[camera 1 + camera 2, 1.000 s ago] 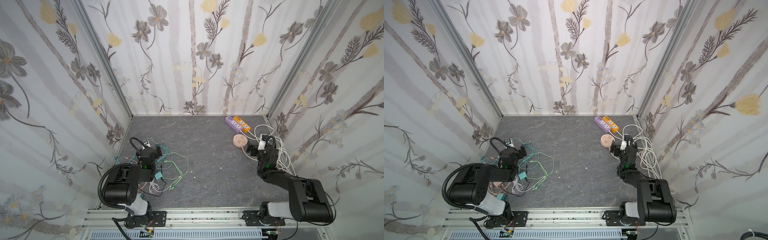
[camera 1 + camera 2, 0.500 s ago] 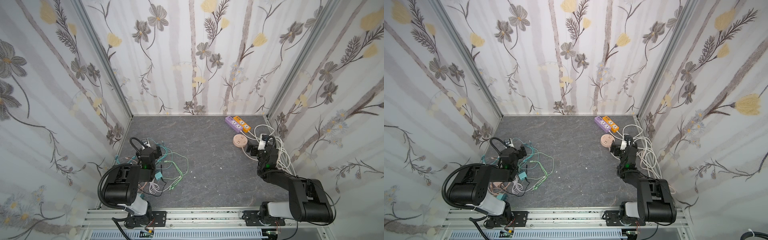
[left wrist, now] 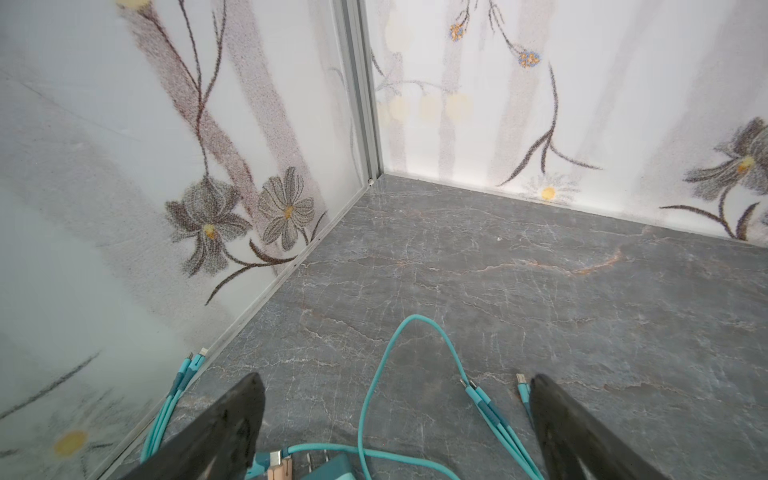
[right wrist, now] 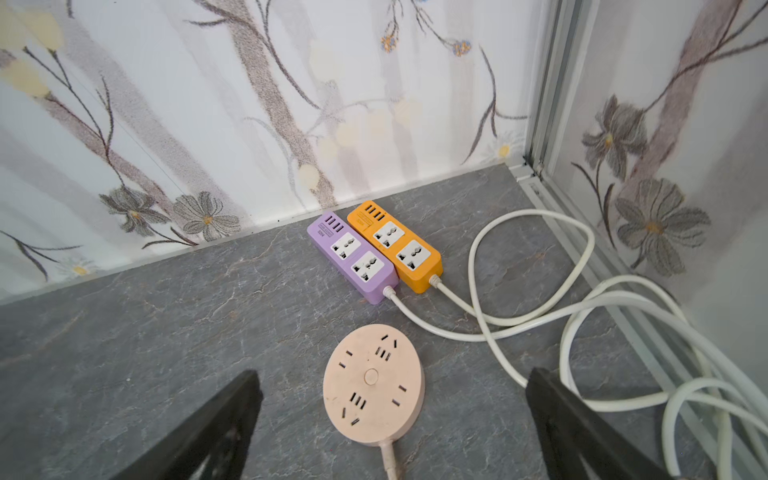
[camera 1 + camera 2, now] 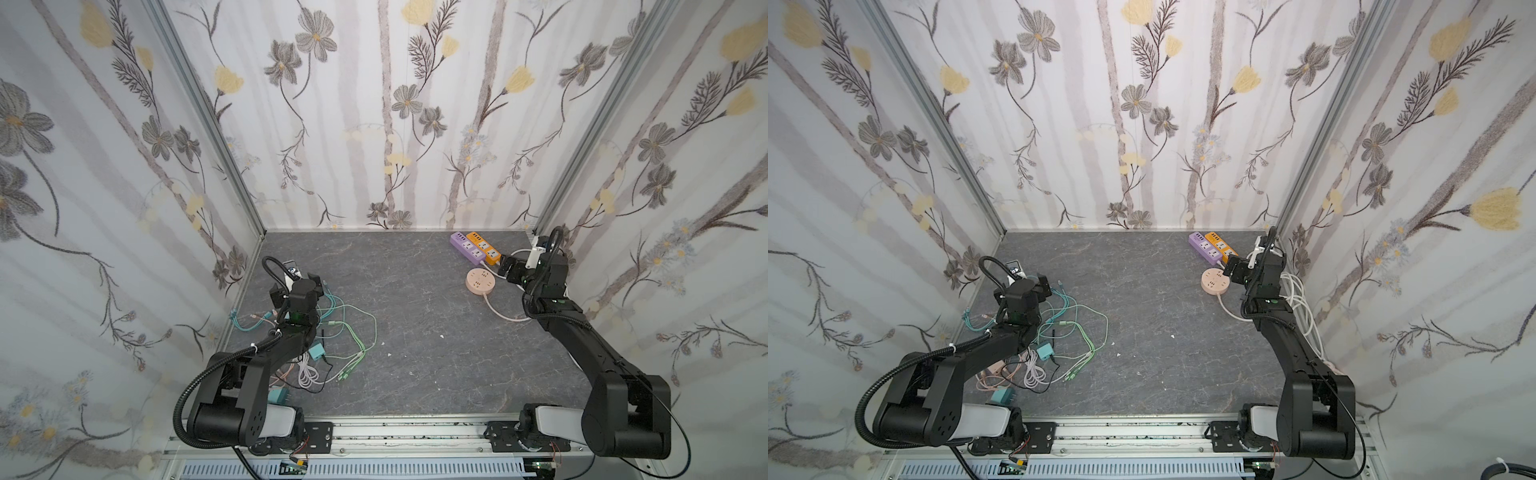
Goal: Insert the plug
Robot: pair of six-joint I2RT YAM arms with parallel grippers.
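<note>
A teal plug [image 3: 332, 468], prongs showing, lies on the grey floor close under my left gripper [image 3: 397, 386], which is open and holds nothing. In both top views this gripper [image 5: 298, 286] hovers over a tangle of teal and green cables [image 5: 353, 332], with a teal plug block [image 5: 316, 351] just in front. My right gripper [image 4: 392, 374] is open and empty above a round pink socket [image 4: 374, 384]. Behind the round socket lie a purple power strip [image 4: 353, 257] and an orange power strip [image 4: 399, 245] side by side. The right gripper [image 5: 517, 266] sits at the back right corner.
Thick white cords [image 4: 582, 316] coil along the right wall. A teal cable loop [image 3: 374, 374] and loose USB ends [image 3: 478, 395] lie between the left fingers. Another teal adapter [image 5: 279, 395] and white and pink cables [image 5: 307, 376] lie near the left arm's base. Walls close in on three sides.
</note>
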